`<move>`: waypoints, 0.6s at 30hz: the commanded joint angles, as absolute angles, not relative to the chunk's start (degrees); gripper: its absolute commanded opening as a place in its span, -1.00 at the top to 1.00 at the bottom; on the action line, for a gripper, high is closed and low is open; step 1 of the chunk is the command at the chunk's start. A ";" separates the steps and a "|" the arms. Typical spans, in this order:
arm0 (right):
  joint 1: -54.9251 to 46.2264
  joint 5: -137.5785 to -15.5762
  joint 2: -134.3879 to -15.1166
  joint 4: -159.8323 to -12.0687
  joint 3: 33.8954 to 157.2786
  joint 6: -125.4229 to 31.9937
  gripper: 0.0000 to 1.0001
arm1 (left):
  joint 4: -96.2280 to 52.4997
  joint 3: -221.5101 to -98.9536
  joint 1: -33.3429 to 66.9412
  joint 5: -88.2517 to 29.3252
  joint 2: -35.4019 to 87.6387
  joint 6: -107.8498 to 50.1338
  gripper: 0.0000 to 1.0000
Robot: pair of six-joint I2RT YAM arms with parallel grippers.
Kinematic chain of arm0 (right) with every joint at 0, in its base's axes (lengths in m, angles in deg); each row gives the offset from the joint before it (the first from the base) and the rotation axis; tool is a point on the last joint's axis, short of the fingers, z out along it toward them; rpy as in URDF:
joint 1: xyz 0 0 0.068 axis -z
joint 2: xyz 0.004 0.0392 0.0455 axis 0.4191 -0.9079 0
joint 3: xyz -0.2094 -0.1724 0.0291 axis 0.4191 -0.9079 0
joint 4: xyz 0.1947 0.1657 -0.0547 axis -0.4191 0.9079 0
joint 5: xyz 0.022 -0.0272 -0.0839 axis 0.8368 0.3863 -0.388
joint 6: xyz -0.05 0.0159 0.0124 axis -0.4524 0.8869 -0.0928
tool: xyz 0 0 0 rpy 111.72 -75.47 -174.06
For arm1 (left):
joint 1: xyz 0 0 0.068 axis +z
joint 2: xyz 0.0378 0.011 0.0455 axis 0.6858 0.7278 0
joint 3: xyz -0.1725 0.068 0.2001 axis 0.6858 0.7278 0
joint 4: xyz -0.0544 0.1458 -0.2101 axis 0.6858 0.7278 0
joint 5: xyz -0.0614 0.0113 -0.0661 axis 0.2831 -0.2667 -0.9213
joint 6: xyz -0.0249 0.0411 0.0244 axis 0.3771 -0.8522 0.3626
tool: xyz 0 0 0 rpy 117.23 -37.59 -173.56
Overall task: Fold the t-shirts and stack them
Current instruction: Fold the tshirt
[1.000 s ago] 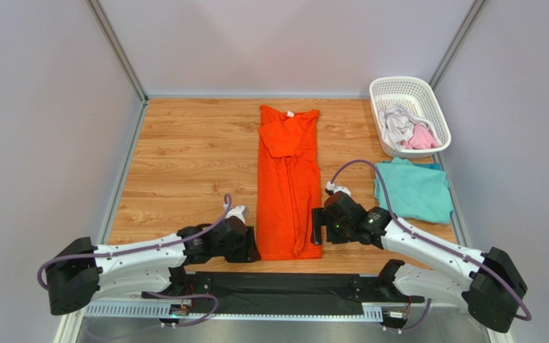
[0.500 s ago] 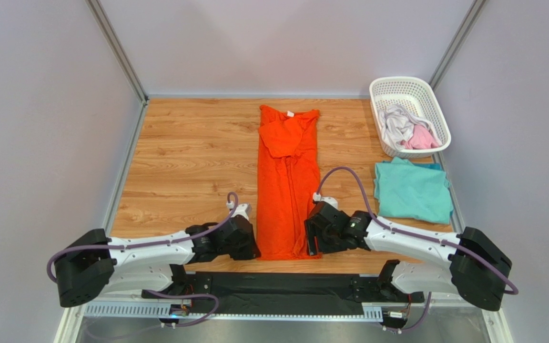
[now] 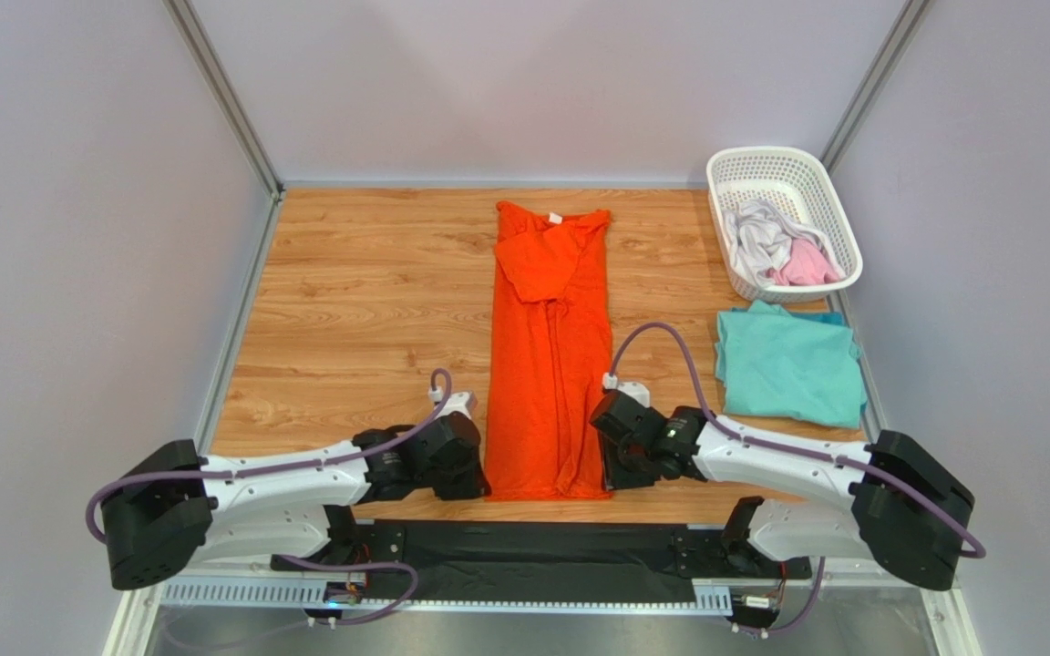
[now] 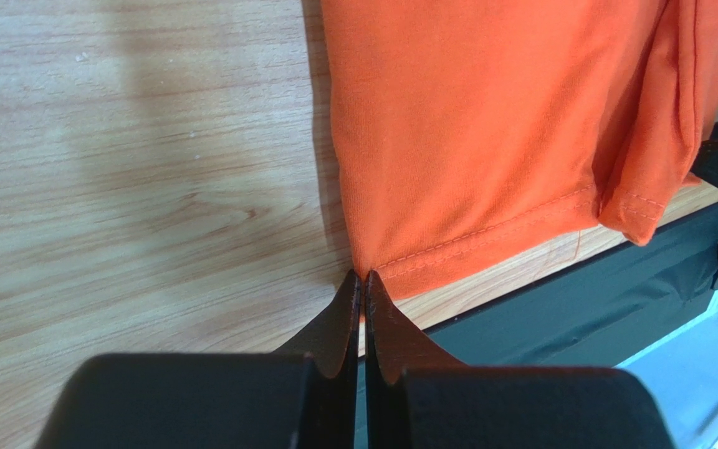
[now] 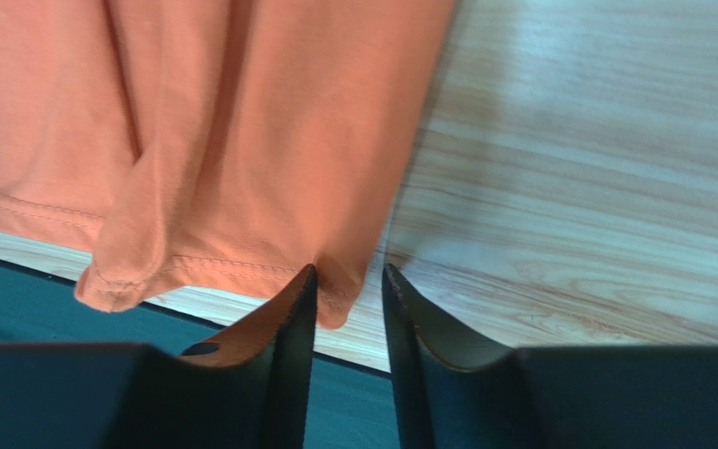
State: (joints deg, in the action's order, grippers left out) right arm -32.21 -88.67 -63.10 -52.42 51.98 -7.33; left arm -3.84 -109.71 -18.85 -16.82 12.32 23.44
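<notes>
The bright orange t-shirt (image 3: pixel 548 342) lies as a long narrow strip down the middle of the table, collar far, hem near. My left gripper (image 3: pixel 473 468) is at the hem's near-left corner. In the left wrist view its tips (image 4: pixel 363 279) are shut together on that corner of the orange cloth (image 4: pixel 484 140). My right gripper (image 3: pixel 613 465) is at the near-right corner. Its jaws (image 5: pixel 347 271) stand a little apart, with the corner of the orange hem (image 5: pixel 335 299) between them. A folded teal t-shirt (image 3: pixel 791 362) lies at the right.
A white lattice basket (image 3: pixel 729 164) at the far right holds a grey-white t-shirt (image 3: pixel 761 235) and a pink one (image 3: pixel 807 263). A black strip (image 4: pixel 559 309) runs along the table's near edge just in front of the hem. Grey walls close in the left, far and right sides.
My right arm has moved down to the hem's right corner, its jaws narrowing. My left gripper has closed on the left corner. The hem has drawn in slightly.
</notes>
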 commanded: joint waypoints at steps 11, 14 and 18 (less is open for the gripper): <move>-33.76 -85.01 -55.55 -52.01 44.74 -3.52 1.00 | 0.80 -107.75 -19.02 -17.68 11.36 25.48 1.00; -33.85 -86.76 -52.92 -48.16 43.95 -3.26 1.00 | 1.68 -107.05 -19.02 -18.65 10.31 25.74 1.00; -34.28 -83.10 -49.40 -50.76 42.19 -2.91 1.00 | 1.77 -106.26 -19.45 -20.76 7.85 25.48 1.00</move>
